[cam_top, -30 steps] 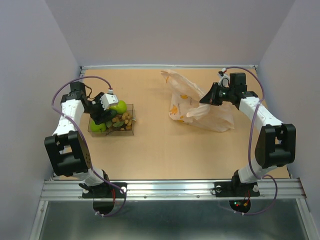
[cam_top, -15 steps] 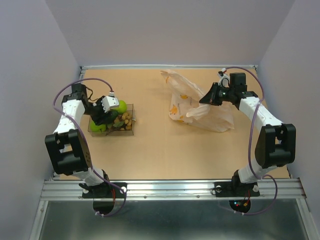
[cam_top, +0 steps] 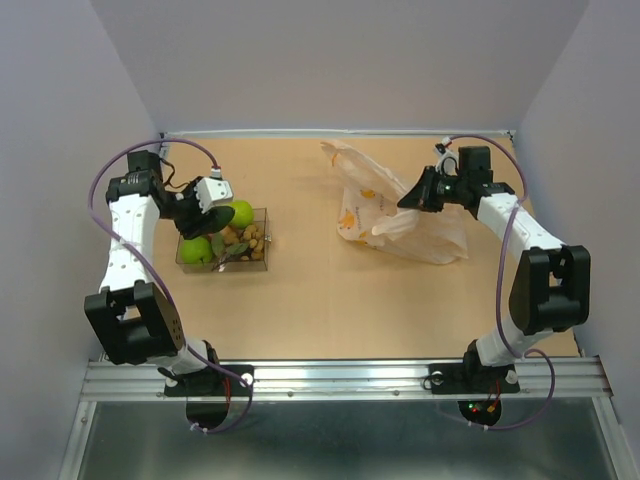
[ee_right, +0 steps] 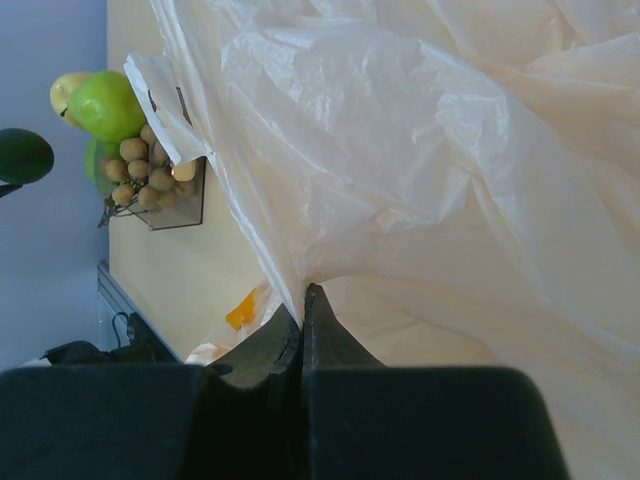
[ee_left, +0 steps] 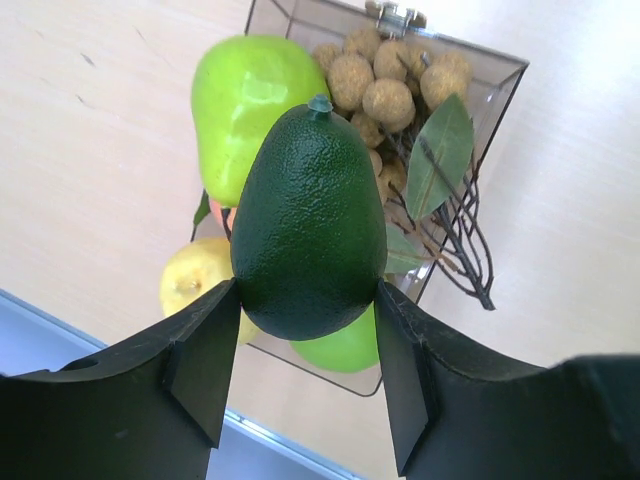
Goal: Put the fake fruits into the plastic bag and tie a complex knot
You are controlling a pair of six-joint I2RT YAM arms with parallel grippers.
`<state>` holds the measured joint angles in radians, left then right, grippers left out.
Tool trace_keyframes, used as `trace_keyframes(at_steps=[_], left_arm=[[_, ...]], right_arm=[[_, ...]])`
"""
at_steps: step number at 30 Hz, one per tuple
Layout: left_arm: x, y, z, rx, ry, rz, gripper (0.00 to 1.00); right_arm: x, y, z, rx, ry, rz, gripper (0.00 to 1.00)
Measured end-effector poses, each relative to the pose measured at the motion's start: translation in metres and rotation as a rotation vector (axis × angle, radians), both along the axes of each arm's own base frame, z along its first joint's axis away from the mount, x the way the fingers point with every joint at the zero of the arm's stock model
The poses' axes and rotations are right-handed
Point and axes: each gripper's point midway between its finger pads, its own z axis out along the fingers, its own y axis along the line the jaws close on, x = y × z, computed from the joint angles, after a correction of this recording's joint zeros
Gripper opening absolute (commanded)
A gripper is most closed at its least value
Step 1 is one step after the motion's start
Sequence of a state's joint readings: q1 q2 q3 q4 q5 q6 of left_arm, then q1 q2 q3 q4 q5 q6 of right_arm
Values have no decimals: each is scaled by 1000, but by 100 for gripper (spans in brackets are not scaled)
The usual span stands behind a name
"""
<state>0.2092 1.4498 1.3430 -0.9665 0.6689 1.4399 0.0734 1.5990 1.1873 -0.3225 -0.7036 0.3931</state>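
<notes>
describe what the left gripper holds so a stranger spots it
At the left of the table, above the clear tray, the left gripper clamps an avocado. It is dark green and pebbly, unlike the smooth bright-green pear and small tan balls below.

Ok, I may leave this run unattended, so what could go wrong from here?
1. The left end effector grips the avocado only across its wide end. Its rounded skin could slip out in transit.
2. The right end effector pinches a thin fold of the plastic bag, and no open mouth shows. The fruit may therefore land on the bag rather than inside it.
</notes>
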Motion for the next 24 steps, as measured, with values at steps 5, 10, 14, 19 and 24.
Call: trace_keyframes(at_steps=[5, 10, 14, 19, 24], left_arm=[[8, -32, 40, -89, -46, -30, 22], [11, -124, 71, -218, -80, -180, 22], [7, -194, 60, -292, -1, -282, 20], [23, -265, 34, -349, 112, -312, 23], [30, -324, 22, -375, 148, -293, 74]], right_arm=[[-3, 5, -6, 26, 29, 30, 0], [-14, 16, -1, 102, 55, 104, 0], [-24, 25, 10, 177, 73, 164, 0], [-37, 41, 35, 309, 96, 253, 0], [-45, 62, 67, 451, 83, 330, 0]])
